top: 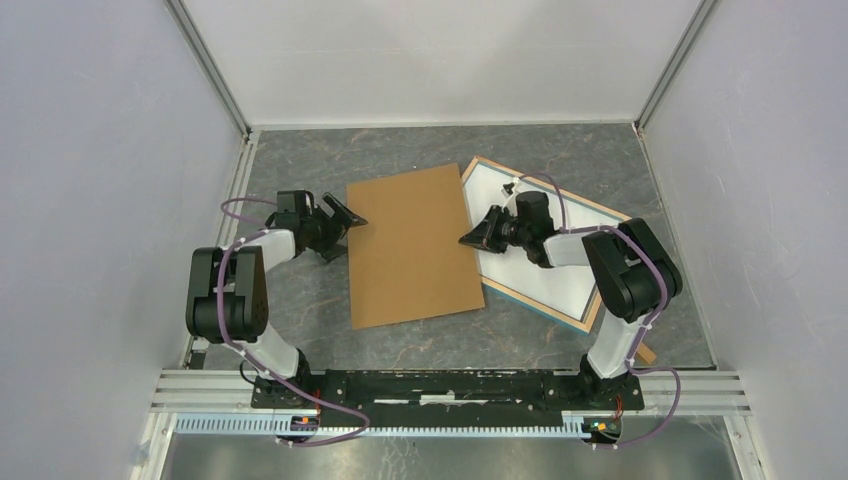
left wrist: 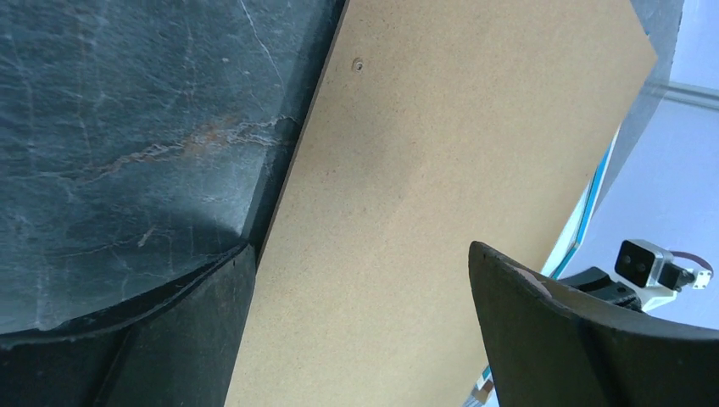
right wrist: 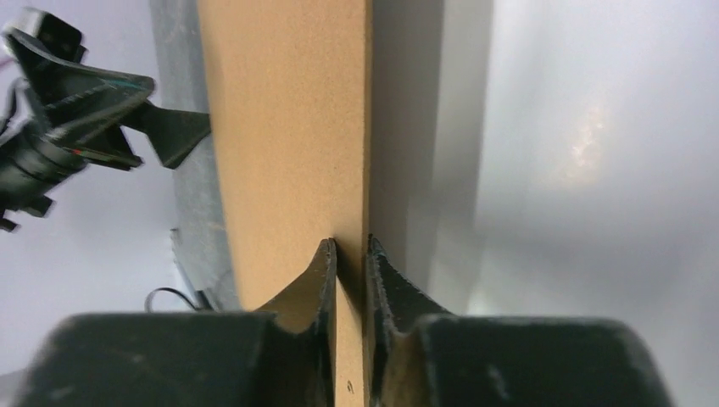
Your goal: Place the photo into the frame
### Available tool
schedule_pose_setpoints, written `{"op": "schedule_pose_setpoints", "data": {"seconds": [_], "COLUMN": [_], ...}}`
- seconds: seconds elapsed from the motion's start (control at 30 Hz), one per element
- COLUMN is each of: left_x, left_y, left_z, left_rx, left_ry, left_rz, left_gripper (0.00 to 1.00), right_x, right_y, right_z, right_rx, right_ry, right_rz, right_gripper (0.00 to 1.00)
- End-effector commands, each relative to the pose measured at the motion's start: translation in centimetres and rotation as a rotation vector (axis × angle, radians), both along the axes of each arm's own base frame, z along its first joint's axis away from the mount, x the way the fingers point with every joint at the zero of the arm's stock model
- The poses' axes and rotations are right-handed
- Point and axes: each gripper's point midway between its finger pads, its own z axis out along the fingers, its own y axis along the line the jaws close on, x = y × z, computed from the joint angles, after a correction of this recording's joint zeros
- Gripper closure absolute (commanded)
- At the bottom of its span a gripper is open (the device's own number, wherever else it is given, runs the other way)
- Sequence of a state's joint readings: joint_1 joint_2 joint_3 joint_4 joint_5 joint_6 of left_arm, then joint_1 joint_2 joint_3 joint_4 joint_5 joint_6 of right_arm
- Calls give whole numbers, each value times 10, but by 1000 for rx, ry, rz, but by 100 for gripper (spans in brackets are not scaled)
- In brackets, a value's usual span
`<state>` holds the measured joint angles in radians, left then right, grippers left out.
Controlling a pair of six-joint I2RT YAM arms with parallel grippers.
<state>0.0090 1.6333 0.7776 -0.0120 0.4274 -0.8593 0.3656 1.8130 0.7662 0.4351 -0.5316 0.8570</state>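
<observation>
Apparent board-clearing step: right gripper (right wrist: 349, 251) pinches the backing board (top: 410, 245) by its right edge, overlapping the frame (top: 562, 288) lying right, left gripper (top: 345, 222) gaping alongside (photo not discernible); next, lift board clear.

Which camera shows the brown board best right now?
Top external: the whole brown board shows, its right edge at the frame. Left wrist shows only part of its face; right wrist shows its edge pinched in the right claw.
</observation>
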Motion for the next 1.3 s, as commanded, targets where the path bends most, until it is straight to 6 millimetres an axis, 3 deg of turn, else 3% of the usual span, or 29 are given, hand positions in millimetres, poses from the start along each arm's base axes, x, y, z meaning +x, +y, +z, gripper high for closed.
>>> {"op": "schedule_pose_setpoints", "data": {"seconds": [0.0,0.03,0.1,0.2,0.27,0.4,0.57,0.77,0.9,1.07,1.27], "left_x": [-31,-30,-32,-32,-29,-27,-33,-29,-27,-24,-19], "left_y": [-29,-28,-23,-6,17,57,69,56,49,41,35], "left_z": [0,5,23,66,102,165,219,234,237,231,218], "left_rx": [-72,-68,-21,114,253,447,485,440,414,371,347], "left_ry": [80,68,47,-23,-98,-247,-397,-440,-449,-449,-429], "left_rz": [-74,-74,-100,-129,-96,32,119,80,63,42,28], "left_gripper": [0,0,0,0,0,0,0,0,0,0,0], "right_x": [7,8,12,17,19,15,12,13,-1,-8,4], "right_y": [33,34,32,23,15,12,1,-26,-50,-74,-93], "right_z": [62,69,83,114,137,197,271,380,416,429,406], "right_rx": [131,126,67,-39,-138,-197,-285,-425,-559,-764,-962], "right_ry": [-140,-154,-191,-243,-293,-408,-572,-848,-1067,-1265,-1298], "right_rz": [103,117,143,166,204,308,358,286,274,322,363], "right_gripper": [94,100,100,100,100,100,100,100,100,100,100]}}
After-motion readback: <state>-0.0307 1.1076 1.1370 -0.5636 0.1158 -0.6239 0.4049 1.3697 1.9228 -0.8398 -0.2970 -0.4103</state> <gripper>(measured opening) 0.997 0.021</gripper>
